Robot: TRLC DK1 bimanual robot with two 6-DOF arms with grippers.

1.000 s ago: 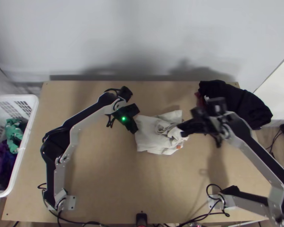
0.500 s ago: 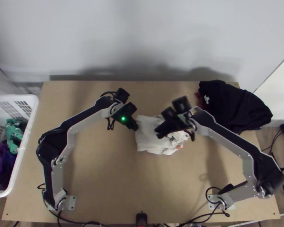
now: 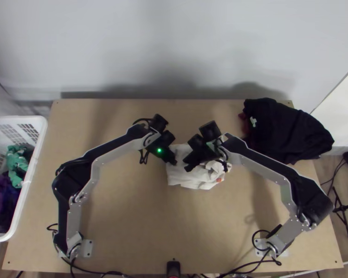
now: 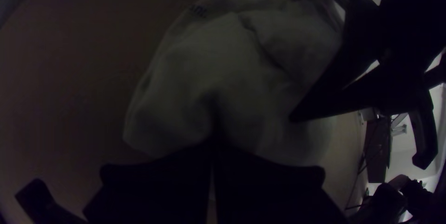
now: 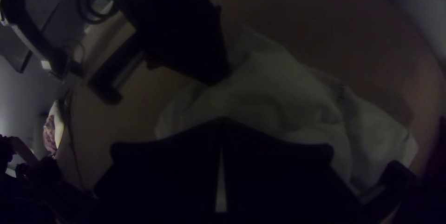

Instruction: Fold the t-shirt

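Top view: white shirt (image 3: 188, 179) bunched mid-table, loose folds toward the right arm's side. Left gripper (image 3: 175, 163) at its upper left part, right gripper (image 3: 188, 169) over the middle, tips near each other. Black cloth (image 3: 287, 132) at far right, basket (image 3: 34, 162) at left.
Left wrist view: left gripper (image 4: 213, 142) fingers together at the shirt, crease running to the tips; can't tell if cloth's pinched.
Right wrist view: right gripper (image 5: 223, 121) fingers together over the shirt, grip on cloth unclear.

T-shirt (image 3: 188, 179): creased cloth | tabletop (image 3: 164, 222): smooth matt wood | basket (image 3: 40, 134): plastic
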